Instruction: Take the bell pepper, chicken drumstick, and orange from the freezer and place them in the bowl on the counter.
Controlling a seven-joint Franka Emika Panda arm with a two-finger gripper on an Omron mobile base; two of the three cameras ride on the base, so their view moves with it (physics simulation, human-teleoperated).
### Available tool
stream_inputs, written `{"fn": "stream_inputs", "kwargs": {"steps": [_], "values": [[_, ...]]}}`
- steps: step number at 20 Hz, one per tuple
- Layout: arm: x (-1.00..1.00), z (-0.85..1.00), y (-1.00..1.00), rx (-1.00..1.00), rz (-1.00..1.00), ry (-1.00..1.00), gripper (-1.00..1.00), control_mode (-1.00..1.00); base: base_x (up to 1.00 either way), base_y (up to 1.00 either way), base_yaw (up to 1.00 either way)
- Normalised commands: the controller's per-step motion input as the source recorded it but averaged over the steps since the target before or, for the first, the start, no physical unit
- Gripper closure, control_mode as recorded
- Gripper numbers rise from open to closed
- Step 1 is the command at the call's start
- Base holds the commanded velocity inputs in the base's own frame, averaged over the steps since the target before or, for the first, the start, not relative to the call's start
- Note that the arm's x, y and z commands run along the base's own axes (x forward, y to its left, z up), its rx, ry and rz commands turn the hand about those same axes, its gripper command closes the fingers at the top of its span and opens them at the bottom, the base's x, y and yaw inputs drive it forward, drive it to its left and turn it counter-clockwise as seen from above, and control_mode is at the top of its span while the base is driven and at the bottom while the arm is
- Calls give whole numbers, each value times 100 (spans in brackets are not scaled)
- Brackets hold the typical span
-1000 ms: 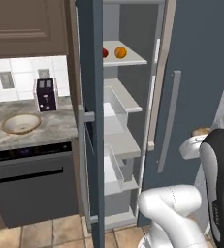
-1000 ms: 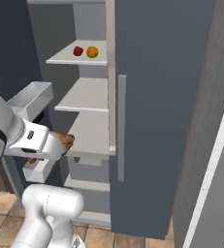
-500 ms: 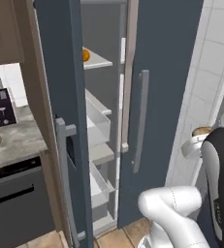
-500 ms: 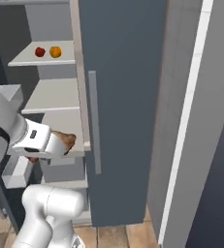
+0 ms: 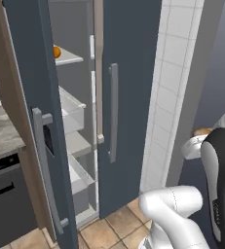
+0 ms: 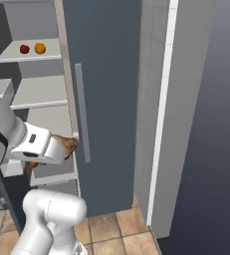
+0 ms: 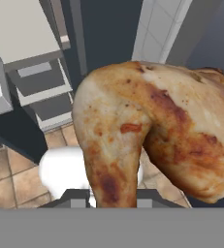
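The end effector [image 6: 69, 146] is clamping shut on the chicken drumstick [image 7: 152, 145], which is looming large and golden-brown in the hand view and is poking out past the white hand in the right base view, in front of the freezer [image 6: 106, 99]. The orange [image 6: 40, 48] and the bell pepper [image 6: 24, 49] are sitting side by side, just apart, on an upper freezer shelf [image 6: 32, 56]. The freezer's left door [image 5: 28, 107] is standing open beside the bench [image 5: 2, 138].
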Motion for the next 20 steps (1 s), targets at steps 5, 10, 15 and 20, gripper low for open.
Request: {"fn": "stream_inputs", "kwargs": {"steps": [5,10,15,20], "values": [[0,0,0,0,0,0,100,100,-43,74,-14],[0,0,0,0,0,0,100,100,-41,87,-19],[0,0,0,0,0,0,100,100,-31,100,-4],[0,0,0,0,0,0,100,100,-20,100,0]]}}
